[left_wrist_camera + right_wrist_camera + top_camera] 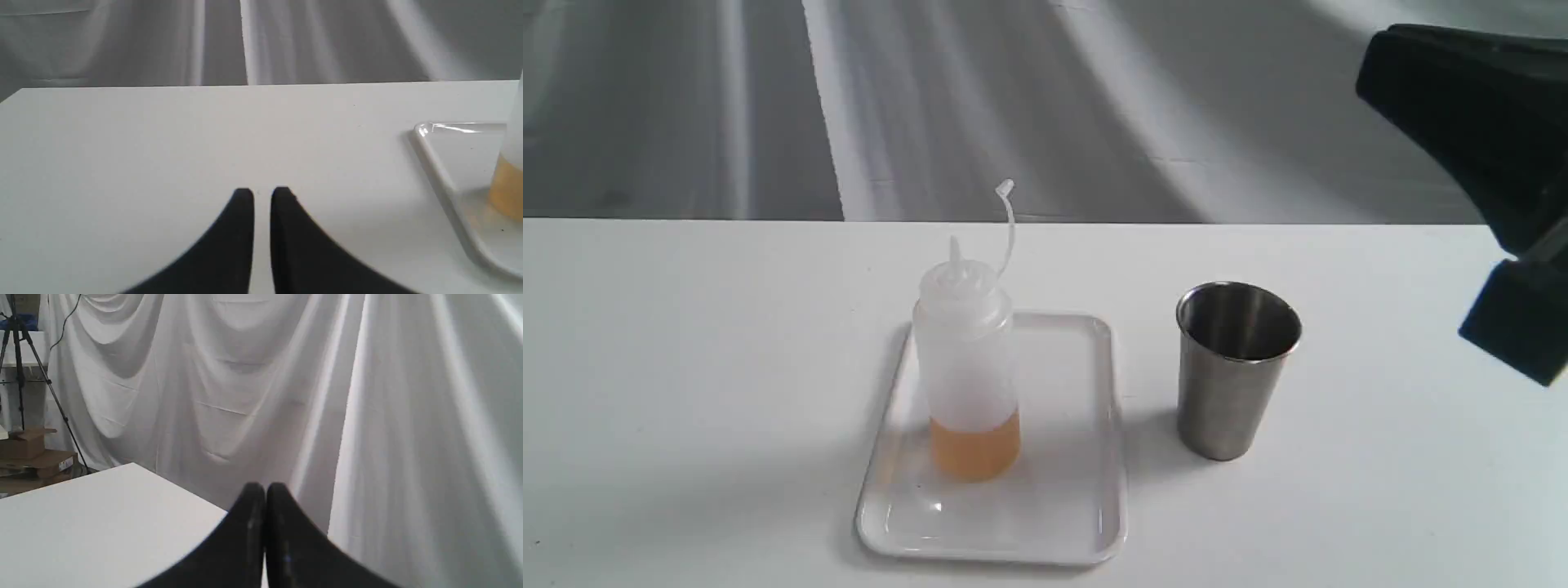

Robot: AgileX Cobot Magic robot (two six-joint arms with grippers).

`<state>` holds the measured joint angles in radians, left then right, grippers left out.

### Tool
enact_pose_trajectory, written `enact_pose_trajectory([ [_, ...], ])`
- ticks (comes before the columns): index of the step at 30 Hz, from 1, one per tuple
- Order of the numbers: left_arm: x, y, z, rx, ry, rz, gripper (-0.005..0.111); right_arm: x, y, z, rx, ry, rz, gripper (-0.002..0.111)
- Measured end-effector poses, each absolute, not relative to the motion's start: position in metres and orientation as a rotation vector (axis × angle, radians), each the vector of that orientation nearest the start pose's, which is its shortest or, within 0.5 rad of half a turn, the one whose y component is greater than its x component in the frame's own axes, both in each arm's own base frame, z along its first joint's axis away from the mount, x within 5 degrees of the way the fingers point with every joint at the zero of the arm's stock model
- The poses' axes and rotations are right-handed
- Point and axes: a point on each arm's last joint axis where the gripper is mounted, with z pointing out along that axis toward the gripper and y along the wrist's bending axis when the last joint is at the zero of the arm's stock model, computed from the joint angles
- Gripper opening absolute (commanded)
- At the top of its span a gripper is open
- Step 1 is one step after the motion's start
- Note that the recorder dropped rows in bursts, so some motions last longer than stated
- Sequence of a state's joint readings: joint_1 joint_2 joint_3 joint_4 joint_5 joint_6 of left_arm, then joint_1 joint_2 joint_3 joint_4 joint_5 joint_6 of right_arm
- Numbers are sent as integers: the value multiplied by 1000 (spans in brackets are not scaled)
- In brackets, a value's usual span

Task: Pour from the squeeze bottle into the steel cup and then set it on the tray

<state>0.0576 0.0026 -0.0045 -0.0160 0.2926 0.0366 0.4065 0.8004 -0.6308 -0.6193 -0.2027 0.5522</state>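
- On the white bench (686, 367), midway along its near edge in the exterior view, lies the tray (1115, 425).
- The squeeze bottle (968, 359) stands upright on the tray, amber liquid filling its lowest part, its cap (1006, 189) hanging open on a thin tether.
- The steel cup (1233, 384) stands upright on the bench just beside the tray, towards the right edge, not touching it.
- The right arm (1486, 122) is raised over the right edge, well apart from cup and bottle.
- The right tool (264, 490) is pressed fully closed, holding nothing, facing the white curtain (367, 396) past a bench corner.
- The left tool (262, 194) is narrow, a slim gap between its tips, empty, over bare bench, with tray and bottle off to one side.
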Motion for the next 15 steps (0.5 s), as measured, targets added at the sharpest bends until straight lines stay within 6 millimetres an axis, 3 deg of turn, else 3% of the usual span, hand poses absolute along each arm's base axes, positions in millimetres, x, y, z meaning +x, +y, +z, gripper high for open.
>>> enact_pose_trajectory([
  [15,55,3,188,-29,1774,53,8,144,73,369,-425,1391,367,0],
])
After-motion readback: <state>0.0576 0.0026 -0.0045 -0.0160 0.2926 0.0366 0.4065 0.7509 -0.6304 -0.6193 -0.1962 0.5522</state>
